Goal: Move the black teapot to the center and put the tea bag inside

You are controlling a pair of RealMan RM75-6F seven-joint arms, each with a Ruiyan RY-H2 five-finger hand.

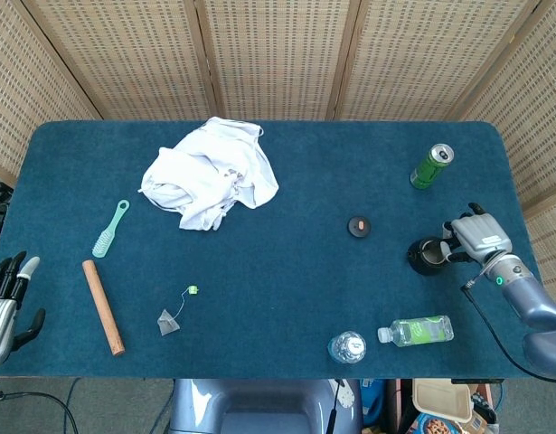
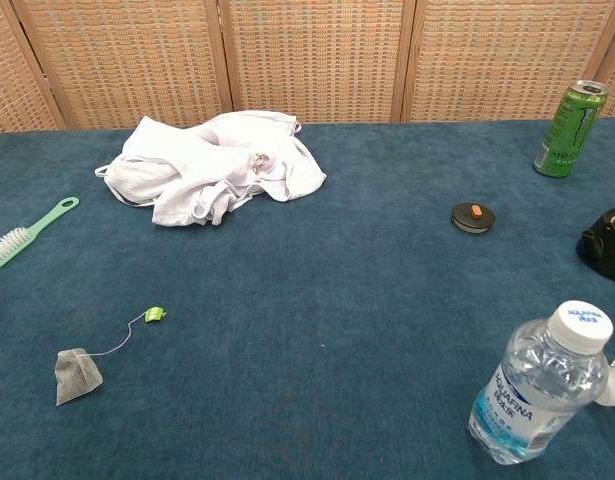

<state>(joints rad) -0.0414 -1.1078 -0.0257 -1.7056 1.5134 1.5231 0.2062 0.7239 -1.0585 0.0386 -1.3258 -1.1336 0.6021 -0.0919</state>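
One black teapot [image 1: 428, 256] at table's right edge, lidless | one lid [image 1: 358, 226] apart, toward centre | one tea bag [image 1: 168, 321] front left | two water bottles, one can [image 1: 431, 166] | right hand [image 1: 477, 237] touching teapot, grasp indeterminate | left hand [image 1: 4, 298] empty, fingers spread | both hands, wooden rod [image 1: 103, 306]: head view only.

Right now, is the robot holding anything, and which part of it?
The left hand holds nothing. The right hand is at the black teapot, on its right side, but whether it grips it cannot be told.
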